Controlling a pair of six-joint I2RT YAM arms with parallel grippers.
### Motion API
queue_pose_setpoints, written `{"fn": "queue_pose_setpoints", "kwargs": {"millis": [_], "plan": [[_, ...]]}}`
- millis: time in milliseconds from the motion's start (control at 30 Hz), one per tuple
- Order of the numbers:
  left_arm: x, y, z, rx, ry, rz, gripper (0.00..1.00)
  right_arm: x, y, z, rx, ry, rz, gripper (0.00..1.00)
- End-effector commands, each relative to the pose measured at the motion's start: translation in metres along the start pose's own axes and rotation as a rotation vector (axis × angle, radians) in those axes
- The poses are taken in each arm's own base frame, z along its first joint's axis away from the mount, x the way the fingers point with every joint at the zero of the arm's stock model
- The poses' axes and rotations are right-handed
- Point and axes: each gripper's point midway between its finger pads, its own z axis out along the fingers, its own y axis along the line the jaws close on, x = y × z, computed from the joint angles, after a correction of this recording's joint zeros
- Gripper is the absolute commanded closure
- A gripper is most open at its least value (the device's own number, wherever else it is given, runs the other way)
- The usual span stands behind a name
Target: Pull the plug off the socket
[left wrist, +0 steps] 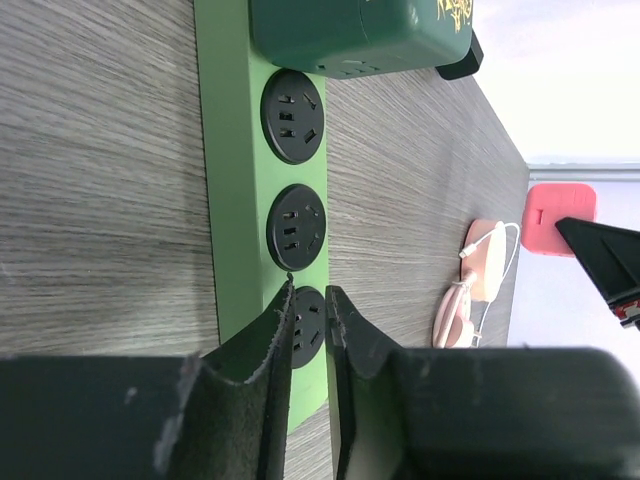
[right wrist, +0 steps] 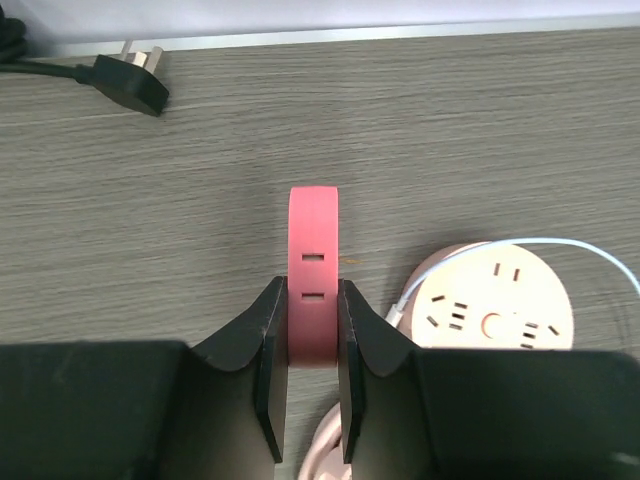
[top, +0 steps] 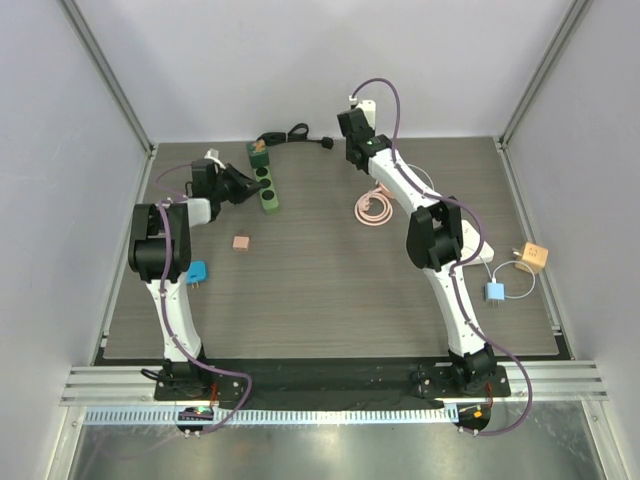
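Observation:
A green power strip (top: 266, 186) lies at the back left of the table. In the left wrist view its strip (left wrist: 235, 200) shows three black sockets, and a dark green plug (left wrist: 360, 35) sits in its far end. My left gripper (left wrist: 310, 293) is slightly open and empty, with its tips over the strip's nearest socket. My right gripper (right wrist: 312, 290) is shut on a red plug (right wrist: 313, 275) with two slots and holds it above the table. The red plug also shows in the left wrist view (left wrist: 560, 218). In the top view my right gripper (top: 354, 140) is at the back centre.
A pink round socket (right wrist: 495, 305) with coiled cable lies under the right gripper and shows in the top view (top: 373, 208). A black cord plug (right wrist: 125, 80) lies at the back. A pink cube (top: 240, 243), a blue adapter (top: 196, 272), an orange adapter (top: 533, 256) and a light blue adapter (top: 495, 292) lie around.

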Motion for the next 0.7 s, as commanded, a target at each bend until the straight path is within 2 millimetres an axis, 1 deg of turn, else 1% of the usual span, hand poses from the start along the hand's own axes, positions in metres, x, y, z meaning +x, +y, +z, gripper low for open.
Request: {"fn": "queue_pose_setpoints", "kwargs": {"millis": [0,167,233,300,333,400,533,567,633,667], "plan": [[-0.018,-0.03,-0.008,0.065,-0.055,0.044,0.81,-0.024,-0.015,-0.017,0.057,-0.049,-0.081,0.89],[-0.018,-0.03,-0.008,0.065,-0.055,0.039,0.78,-0.006,-0.014,-0.01,0.053,-0.005,-0.123,0.87],[-0.018,-0.03,-0.008,0.066,-0.055,0.042,0.76,0.004,-0.006,-0.004,0.015,0.02,-0.138,0.85],[-0.018,-0.03,-0.008,0.071,-0.054,0.041,0.74,0.01,-0.003,0.0,0.005,0.032,-0.145,0.85],[-0.018,-0.032,-0.008,0.077,-0.053,0.042,0.73,0.013,0.0,0.004,0.005,0.034,-0.149,0.84],[-0.018,-0.032,-0.009,0.078,-0.054,0.044,0.69,0.015,0.001,0.004,0.012,0.041,-0.163,0.84],[-0.019,-0.034,-0.011,0.083,-0.059,0.051,0.67,0.015,0.002,0.004,0.023,0.036,-0.176,0.79],[-0.018,-0.034,-0.011,0.083,-0.059,0.051,0.67,0.019,0.002,0.007,0.023,0.043,-0.178,0.78],[-0.018,-0.033,-0.01,0.081,-0.059,0.042,0.66,0.021,0.005,0.01,0.012,0.044,-0.177,0.76],[-0.019,-0.034,-0.01,0.082,-0.062,0.039,0.66,0.026,0.007,0.014,0.013,0.051,-0.173,0.75]]}}
